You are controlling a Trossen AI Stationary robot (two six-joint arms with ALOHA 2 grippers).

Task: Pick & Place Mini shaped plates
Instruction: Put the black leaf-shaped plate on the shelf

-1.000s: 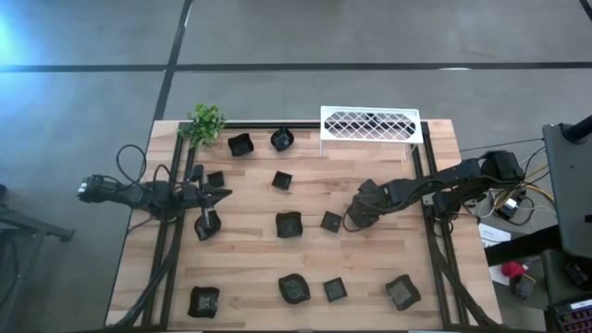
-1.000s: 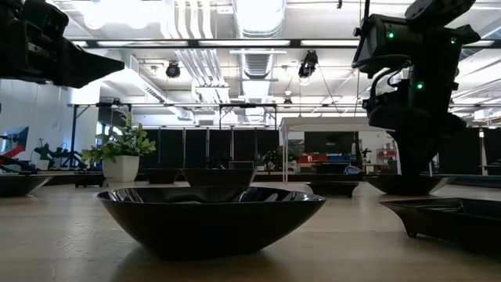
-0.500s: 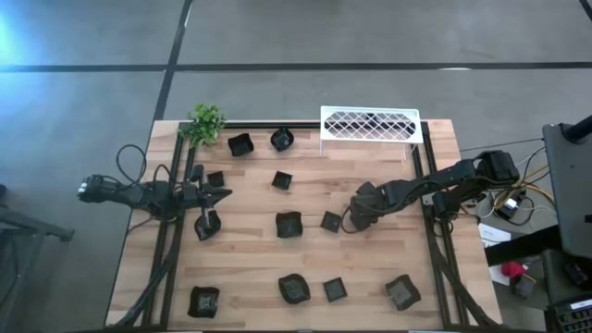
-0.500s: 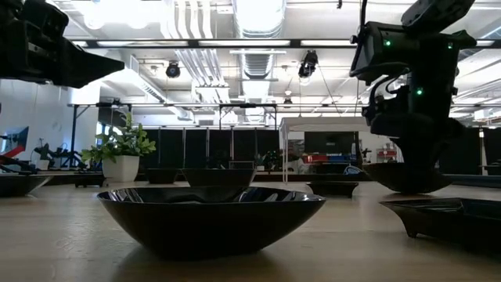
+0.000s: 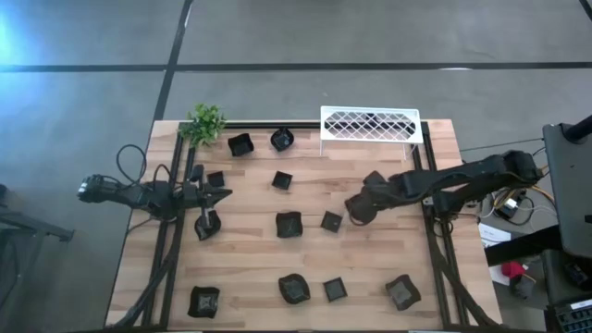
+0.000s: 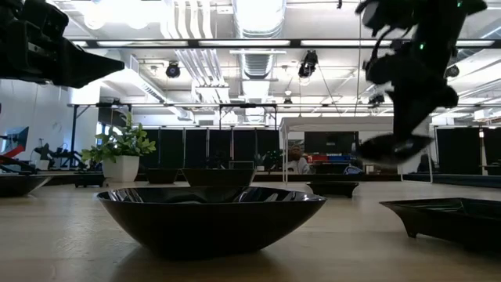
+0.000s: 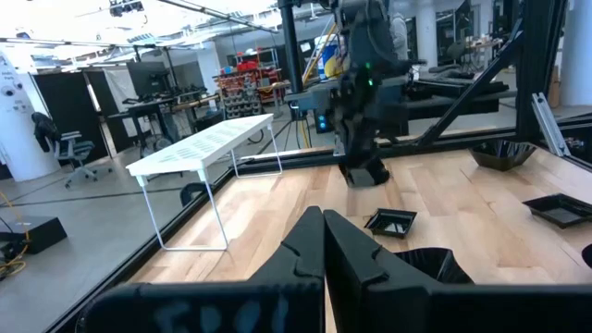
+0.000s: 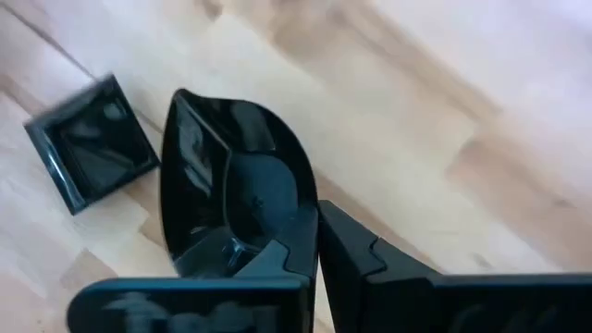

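- A dark mini plate [image 8: 236, 190] was clamped by its rim in the right pincer [image 8: 314, 245], whose two fingers were closed on the edge; in the low view the plate [image 6: 394, 146] hung clear above the tabletop [image 6: 352, 235].
- From above, the right pincer [image 5: 359, 209] was over the middle-right part of the tabletop [image 5: 250, 268], just beside a small square plate [image 5: 331, 221] that lay flat on the wood.
- The right wrist view showed that square plate [image 8: 91, 145] on the boards near the lifted one, not touching it.
- The other mini shaped plates lay scattered: two [image 5: 240, 144] near the back edge, one [image 5: 282, 180] behind the centre, one [image 5: 289, 225] at the centre, four [image 5: 294, 289] along the front.
- The nearest of these, a wide shallow plate [image 6: 211, 215], filled the foreground of the low view.
- The left pincer [image 5: 205, 195] was closed and empty at the left side, with a small plate [image 5: 215, 178] and another [image 5: 207, 225] close by.
- A green plant [image 5: 204, 123] stood at the back left corner, and a white lattice rack [image 5: 370, 124] along the back edge to the right.
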